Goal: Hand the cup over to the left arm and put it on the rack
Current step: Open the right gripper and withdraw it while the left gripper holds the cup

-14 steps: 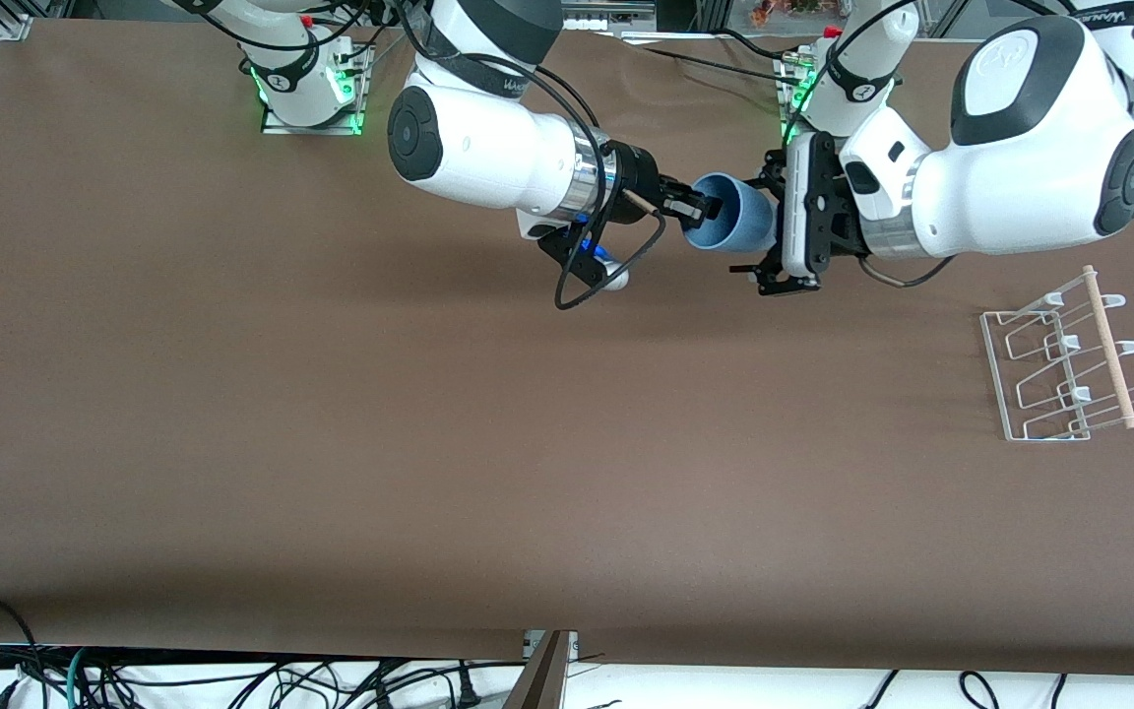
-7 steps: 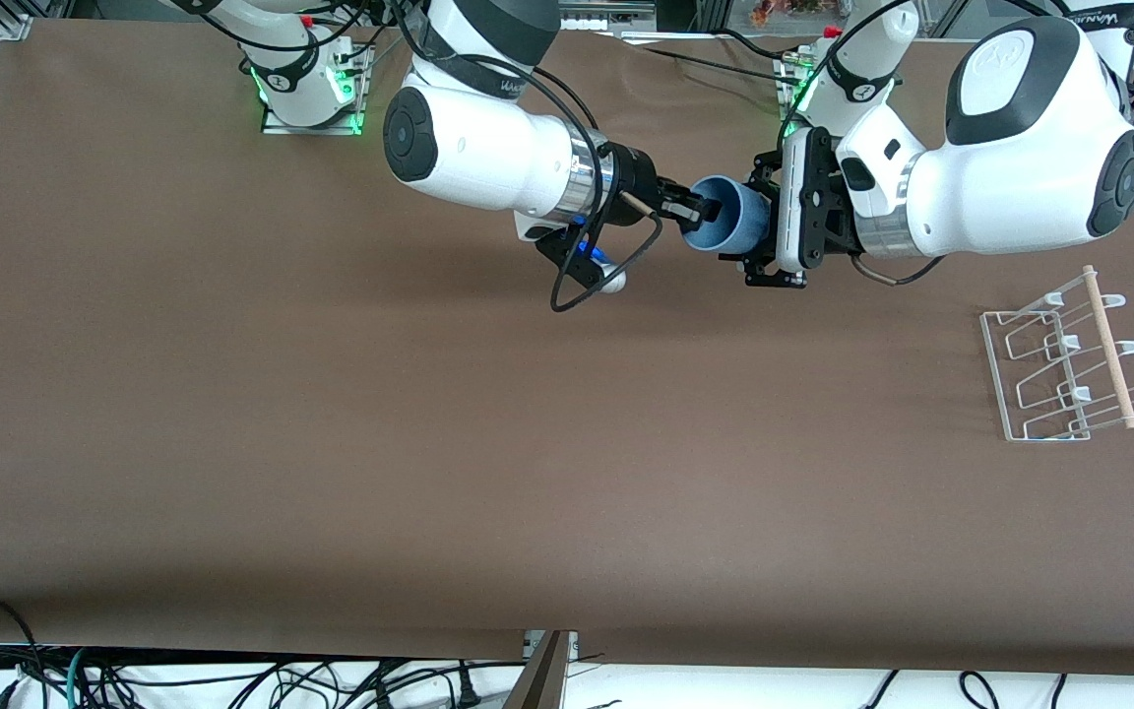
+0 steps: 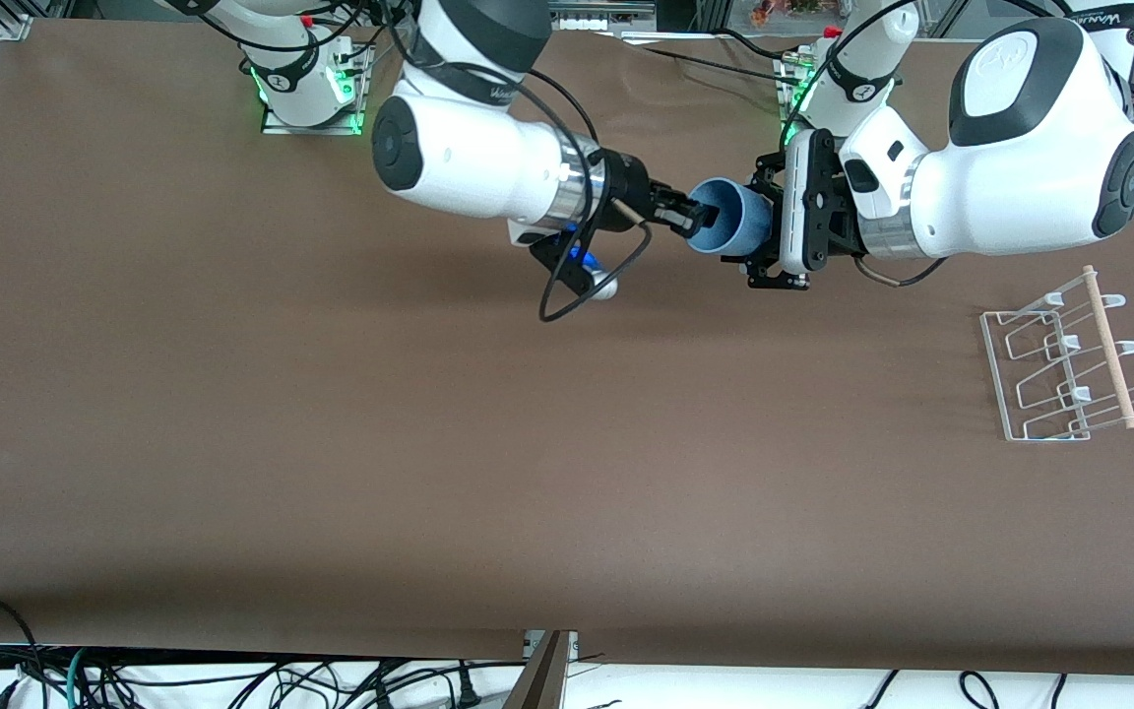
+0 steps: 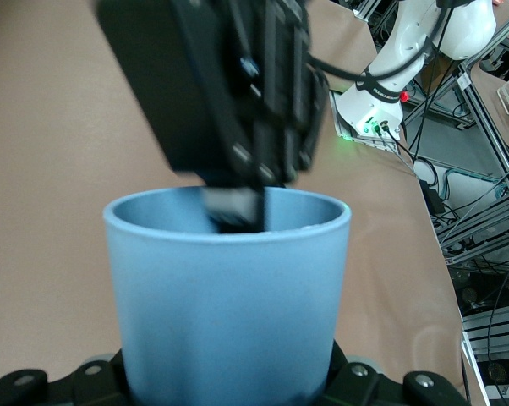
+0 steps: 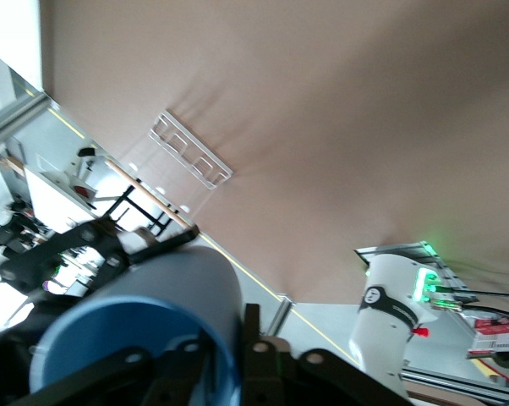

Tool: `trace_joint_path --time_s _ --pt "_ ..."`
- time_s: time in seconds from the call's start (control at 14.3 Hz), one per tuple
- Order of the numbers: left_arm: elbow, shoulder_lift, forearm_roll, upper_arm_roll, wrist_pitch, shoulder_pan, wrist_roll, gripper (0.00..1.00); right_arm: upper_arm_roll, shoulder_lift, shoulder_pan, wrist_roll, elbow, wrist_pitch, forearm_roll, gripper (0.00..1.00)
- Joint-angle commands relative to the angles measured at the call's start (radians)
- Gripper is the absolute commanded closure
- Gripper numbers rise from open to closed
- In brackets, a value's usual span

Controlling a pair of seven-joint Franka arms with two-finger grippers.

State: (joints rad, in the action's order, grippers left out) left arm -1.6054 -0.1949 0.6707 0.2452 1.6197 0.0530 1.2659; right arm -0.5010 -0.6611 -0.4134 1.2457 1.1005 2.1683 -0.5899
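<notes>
While it lies on its side in the air above the brown table (image 3: 331, 443), the small light-blue plastic tumbler cup (image 3: 730, 228) is clamped around its base end by the left arm's black two-finger gripper (image 3: 762, 232), whose fingers are closed tight on it. At the cup's nine o'clock, seen from the front camera, the right arm's black gripper (image 3: 700, 216) has a fingertip inside the open mouth; whether that claw grips the rim cannot be told. The white wire rack (image 3: 1059, 364) with its wooden rod sits at about four o'clock, well apart, toward the left arm's end.
</notes>
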Motion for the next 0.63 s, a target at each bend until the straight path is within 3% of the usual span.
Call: trace_joint_path --time_s 0.0,0.21,0.56 --pt "-0.010 0.006 0.023 -0.001 -0.018 -0.002 0.023 1.00 -0.008 0.012 0.074 0.004 -0.024 -0.010 -0.025 0.01" --pt "-0.005 0.011 0.001 -0.012 -0.090 -0.016 0.004 1.00 0.004 0.084 0.177 0.001 -0.019 -0.062 -0.007 0.01" --pt "0.056 0.015 -0.247 -0.014 -0.207 -0.048 -0.166 1.00 0.044 0.201 0.393 -0.102 -0.019 -0.440 0.119 0.01"
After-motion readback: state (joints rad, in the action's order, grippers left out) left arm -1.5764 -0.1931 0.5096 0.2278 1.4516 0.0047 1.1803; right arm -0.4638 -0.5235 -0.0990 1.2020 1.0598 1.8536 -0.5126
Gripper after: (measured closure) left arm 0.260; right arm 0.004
